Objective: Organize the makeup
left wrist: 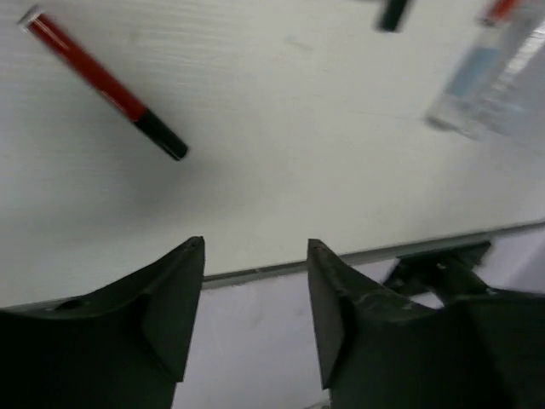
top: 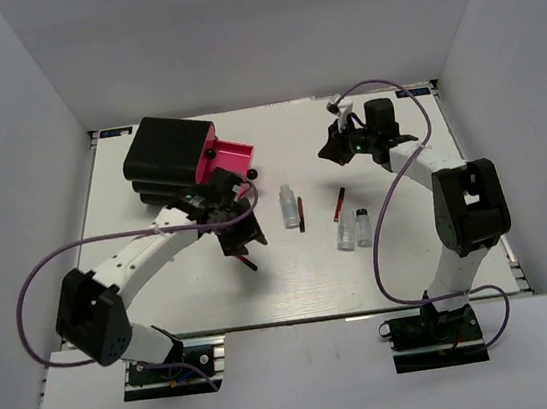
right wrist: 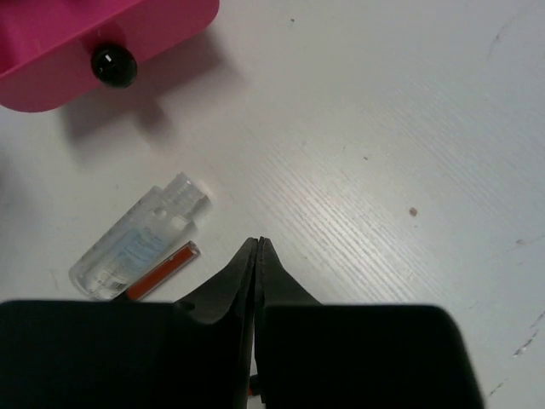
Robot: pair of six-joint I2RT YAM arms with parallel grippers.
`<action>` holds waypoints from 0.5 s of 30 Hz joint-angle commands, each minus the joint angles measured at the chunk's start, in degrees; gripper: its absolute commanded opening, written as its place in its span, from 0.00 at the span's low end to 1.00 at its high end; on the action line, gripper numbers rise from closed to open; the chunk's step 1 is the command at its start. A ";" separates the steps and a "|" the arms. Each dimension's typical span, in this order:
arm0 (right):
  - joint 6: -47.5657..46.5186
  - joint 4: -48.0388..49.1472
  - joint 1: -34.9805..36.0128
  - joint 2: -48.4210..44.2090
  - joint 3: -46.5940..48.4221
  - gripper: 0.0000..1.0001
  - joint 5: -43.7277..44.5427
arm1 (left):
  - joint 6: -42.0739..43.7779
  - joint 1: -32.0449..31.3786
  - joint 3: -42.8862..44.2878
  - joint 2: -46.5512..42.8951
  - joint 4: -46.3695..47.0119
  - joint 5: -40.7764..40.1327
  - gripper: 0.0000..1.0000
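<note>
My left gripper (top: 241, 235) is open and empty (left wrist: 255, 251), just above a red-and-black stick (top: 248, 264) lying on the table (left wrist: 102, 83). A clear bottle (top: 289, 205) with a dark-red stick (top: 301, 213) beside it lies mid-table; both show in the right wrist view, the bottle (right wrist: 140, 237) and the stick (right wrist: 162, 270). Another red stick (top: 339, 204) and two clear bottles (top: 344, 234) (top: 362, 226) lie further right. My right gripper (top: 334, 146) is shut and empty (right wrist: 258, 243) over bare table at the back. The orange tube and egg-shaped piece are out of view.
A black box (top: 168, 153) stands at the back left with its pink drawer (top: 229, 158) pulled open; the drawer's front and black knob (right wrist: 113, 66) show in the right wrist view. The table's near edge (left wrist: 281, 271) lies just past my left fingers.
</note>
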 commanded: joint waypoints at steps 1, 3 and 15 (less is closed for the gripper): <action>1.40 -1.18 -0.07 -4.12 -2.05 0.02 -2.07 | -4.53 -3.48 -0.19 2.34 -4.22 -11.77 0.60; 1.58 -1.01 -0.16 -4.65 -3.20 0.01 -2.42 | -6.29 -4.10 -1.60 2.61 -3.70 -13.88 0.45; 1.58 -0.83 -0.34 -3.69 -4.00 0.03 -2.77 | -7.71 -5.78 -5.56 9.64 2.71 -21.10 0.66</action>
